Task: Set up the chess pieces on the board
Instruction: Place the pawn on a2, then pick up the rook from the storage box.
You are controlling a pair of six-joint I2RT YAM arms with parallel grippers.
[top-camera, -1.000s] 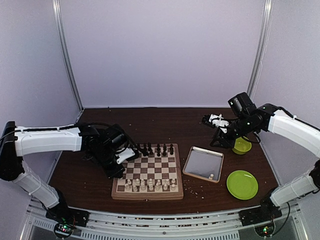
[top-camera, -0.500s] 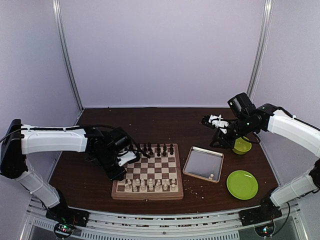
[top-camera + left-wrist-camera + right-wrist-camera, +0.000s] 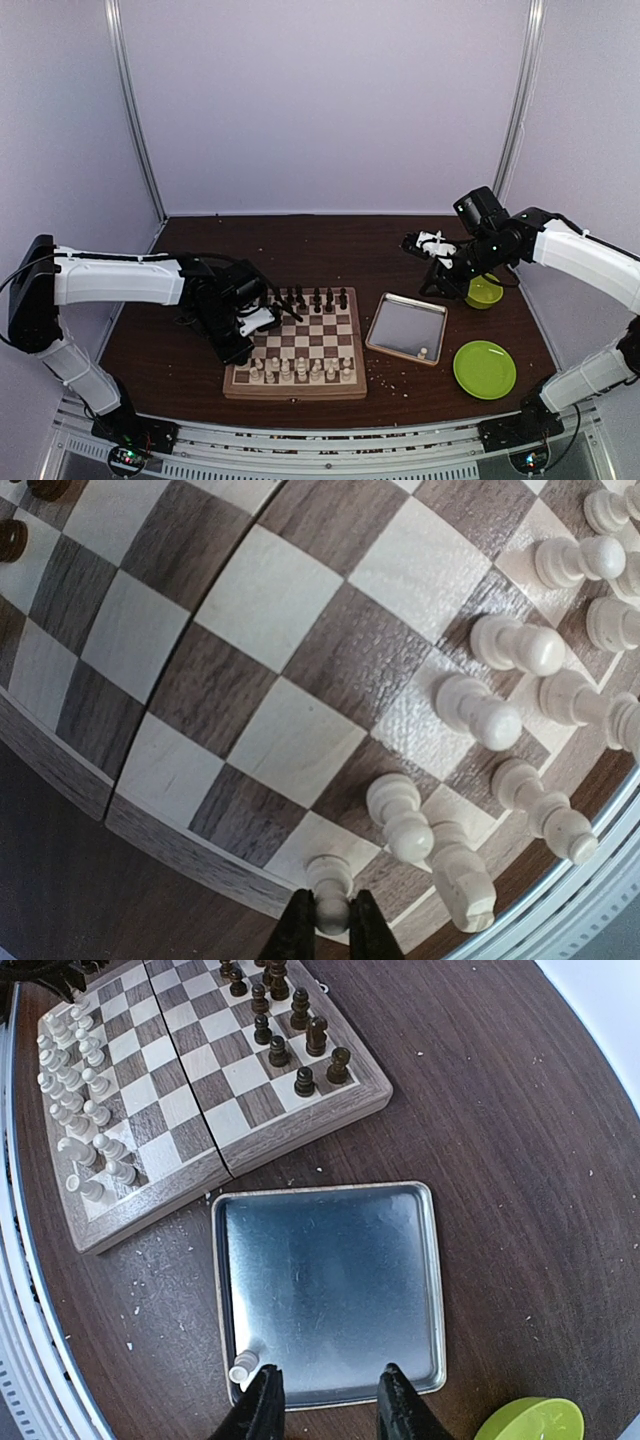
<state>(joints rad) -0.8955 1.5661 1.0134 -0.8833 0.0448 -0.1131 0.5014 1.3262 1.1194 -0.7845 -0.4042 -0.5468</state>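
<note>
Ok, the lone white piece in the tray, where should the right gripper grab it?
Probably by its upper stem, straight down from above. The white piece sits tucked into the tray corner, rim close on two sides, so line the right gripper fingers diagonally to the corner.

Table [image 3: 320, 245]: you have dark brown wood, dotted with pale crumbs [image 3: 137, 1311]
Left of centre: board [image 3: 296, 390], flat on it
Right of board: metal tray [image 3: 405, 325], near, not touching
Your right: green plate [image 3: 484, 369] near you, green bowl [image 3: 484, 291] behind it
</note>
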